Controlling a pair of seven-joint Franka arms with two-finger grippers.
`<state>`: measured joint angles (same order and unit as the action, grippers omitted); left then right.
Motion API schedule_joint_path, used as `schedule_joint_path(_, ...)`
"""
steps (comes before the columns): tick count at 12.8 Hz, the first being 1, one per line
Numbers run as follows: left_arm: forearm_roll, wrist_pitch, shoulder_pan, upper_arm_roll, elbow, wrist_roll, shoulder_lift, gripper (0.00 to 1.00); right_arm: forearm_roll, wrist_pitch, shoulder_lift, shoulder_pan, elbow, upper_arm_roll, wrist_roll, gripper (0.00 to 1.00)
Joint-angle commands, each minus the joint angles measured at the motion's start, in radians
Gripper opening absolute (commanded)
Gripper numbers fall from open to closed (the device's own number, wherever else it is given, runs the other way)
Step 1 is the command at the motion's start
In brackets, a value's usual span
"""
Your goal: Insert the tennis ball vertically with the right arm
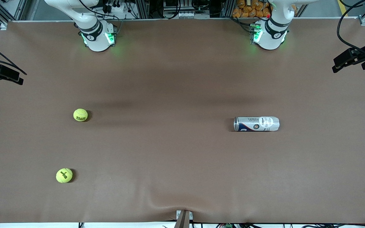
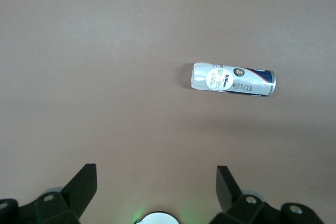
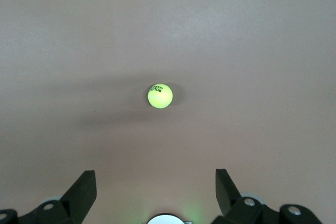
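Since both balls lay loose on the surface and the can rested on its side, the task looked not yet begun; every step was left, by my judgement.

At the far left of the front view the black right pincer jutted in over the edge. The right arm showed its base and lower links at the upper left. Its right pincer hung high over the surface with its jaws spread wide and nothing between them. One tennis ball sat left of centre and showed in the middle of the right wrist view; a second ball lay at the lower left, nearer the front camera. Right of centre the can lay flat, well apart from both balls. It would have to stand upright, I judged, before a ball could drop in.

The left arm waited at the upper right, its left pincer also wide and empty, high over the surface with the can in its view.

The brown surface was a wrinkled cloth, with cables and metal framing along the top edge.
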<state>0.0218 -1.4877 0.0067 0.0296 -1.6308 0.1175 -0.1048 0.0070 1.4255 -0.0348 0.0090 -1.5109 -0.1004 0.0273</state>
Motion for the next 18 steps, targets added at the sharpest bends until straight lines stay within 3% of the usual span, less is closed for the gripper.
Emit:
schedule_joint_path(1, -0.017, 0.018, 0.007, 0.004, 0.012, 0.004, -0.001, 1.00, -0.015, -0.007, 0.015, -0.003, -0.006, 0.008, 0.006, 1.00)
schedule_joint_path(18, -0.006, 0.018, 0.010, 0.001, 0.009, -0.022, 0.004, 1.00, -0.013, 0.006, 0.015, 0.002, -0.006, 0.008, 0.008, 1.00)
